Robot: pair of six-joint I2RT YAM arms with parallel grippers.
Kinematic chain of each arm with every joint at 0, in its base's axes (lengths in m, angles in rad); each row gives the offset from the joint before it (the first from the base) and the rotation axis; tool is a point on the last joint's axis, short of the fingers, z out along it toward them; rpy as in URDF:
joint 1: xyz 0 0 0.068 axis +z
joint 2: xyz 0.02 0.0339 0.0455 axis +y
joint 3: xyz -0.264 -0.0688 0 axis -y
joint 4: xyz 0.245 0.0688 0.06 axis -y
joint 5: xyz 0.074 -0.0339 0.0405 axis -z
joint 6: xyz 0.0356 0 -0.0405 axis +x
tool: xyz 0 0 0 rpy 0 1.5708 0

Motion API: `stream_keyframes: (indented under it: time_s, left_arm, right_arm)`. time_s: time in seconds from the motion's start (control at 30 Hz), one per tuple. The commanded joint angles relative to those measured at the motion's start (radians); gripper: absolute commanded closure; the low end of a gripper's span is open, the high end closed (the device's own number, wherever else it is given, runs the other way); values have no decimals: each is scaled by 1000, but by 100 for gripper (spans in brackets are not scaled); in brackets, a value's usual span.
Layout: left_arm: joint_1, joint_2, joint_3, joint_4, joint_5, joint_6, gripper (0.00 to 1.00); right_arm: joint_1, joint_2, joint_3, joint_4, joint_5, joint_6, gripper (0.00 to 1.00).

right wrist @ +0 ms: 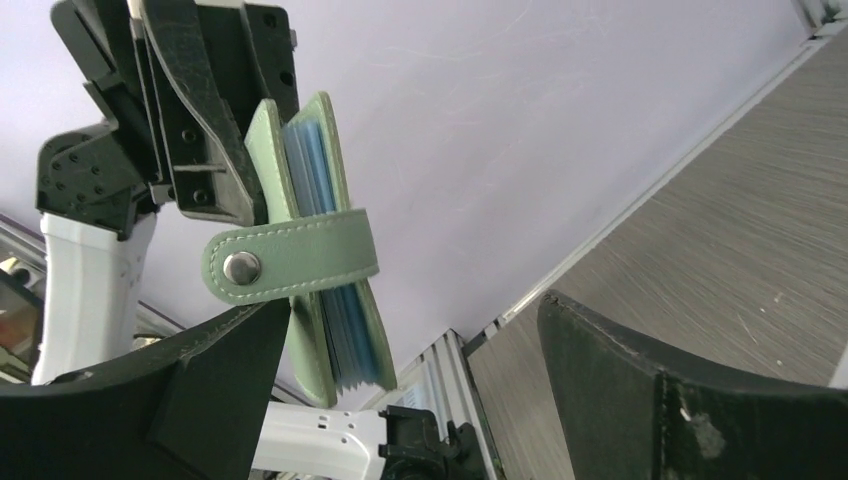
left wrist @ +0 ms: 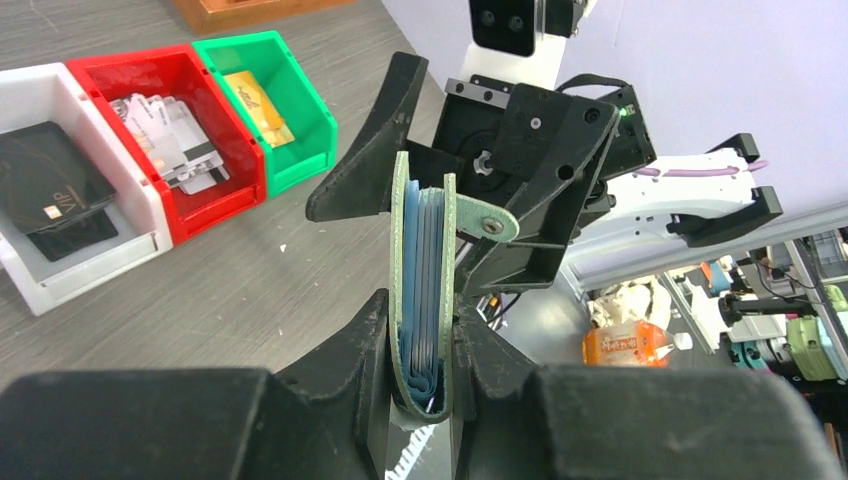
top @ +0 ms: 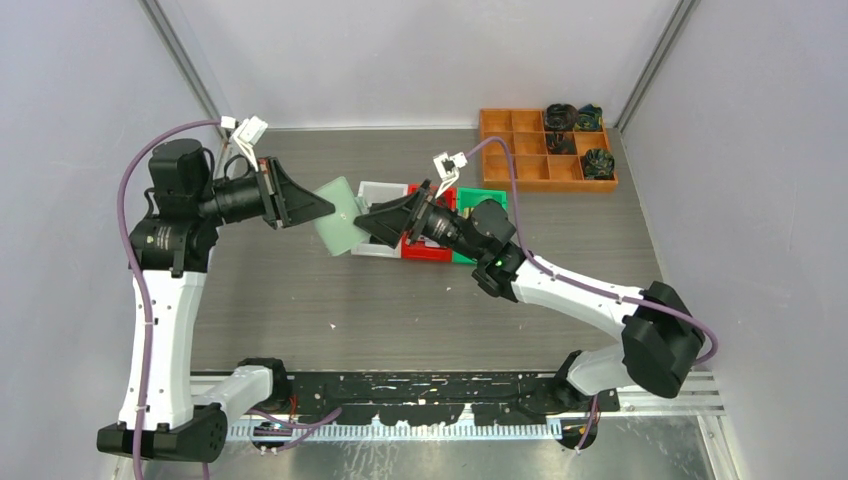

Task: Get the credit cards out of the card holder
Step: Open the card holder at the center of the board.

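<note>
Grey wood-grain table [top: 300, 300], pale walls [top: 400, 60] on 3 sides. Far right corner: orange wooden compartment tray [top: 525, 168] w/ dark bundled items [top: 575, 120] in its right cells.

Mid-table, 3 small open plastic bins in a row, touching. White bin [left wrist: 80, 275] has black cards [left wrist: 50, 190]. Red bin [left wrist: 215, 212] has pale printed cards [left wrist: 170, 140]. Green bin [left wrist: 300, 165] has a gold card [left wrist: 255, 100].

Thin mint-green folding card holder [left wrist: 420, 260] is up in the air, left of the bins, edge-on btwn the arms. Blue translucent pockets [right wrist: 310, 170] show inside. Can't tell if cards are in them. Its strap w/ metal snap [right wrist: 300, 255] hangs loose across the open edge.

Left arm reaches in from the left. The left gripper [left wrist: 422, 330] pinches the holder's lower end, covers squeezed btwn its fingers. Right arm is stretched fwd, angled left. The right gripper [right wrist: 410, 320] is spread wide at the holder's free end, gripping nothing.
</note>
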Motion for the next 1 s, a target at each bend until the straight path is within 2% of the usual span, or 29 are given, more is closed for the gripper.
stream_keyframes:
  time_s: [0.0,0.03,0.07,0.1,0.17,0.4,0.6,0.63,0.7,0.73,0.77,0.83,0.97]
  left_arm:
    - [-2,-26,43,85,65,-45,100]
    - [-2,-28,41,91,69,-53,100]
    - [-2,-27,40,98,73,-57,100]
    - [-2,-28,39,100,76,-60,100]
    - [-3,-29,38,107,83,-62,100]
    - [-2,-33,33,125,105,-70,100]
    - [-2,-39,28,163,123,-98,100]
    - [-2,-39,27,161,118,-93,96]
    - [-2,-36,25,138,115,-64,68]
    - [-3,-34,24,112,111,-37,57]
    - [-2,-32,24,84,103,3,51]
    - [-2,-27,15,33,88,48,44]
    - [-2,-34,-26,8,100,85,42]
  right_arm:
    - [7,14,96,118,9,32,5]
    - [7,22,109,112,22,38,11]
    - [6,31,123,105,40,44,23]
    - [7,39,135,94,58,55,32]
    - [7,54,153,103,73,80,45]
    - [6,98,171,224,7,223,61]
    - [-13,90,127,268,29,320,89]
    - [-16,85,125,269,30,326,92]
    - [-23,70,125,255,30,325,95]
    - [-26,60,127,239,27,314,97]
    - [-30,47,131,214,22,301,98]
    - [-32,18,145,130,8,244,99]
    - [-32,-36,191,-69,-33,105,99]
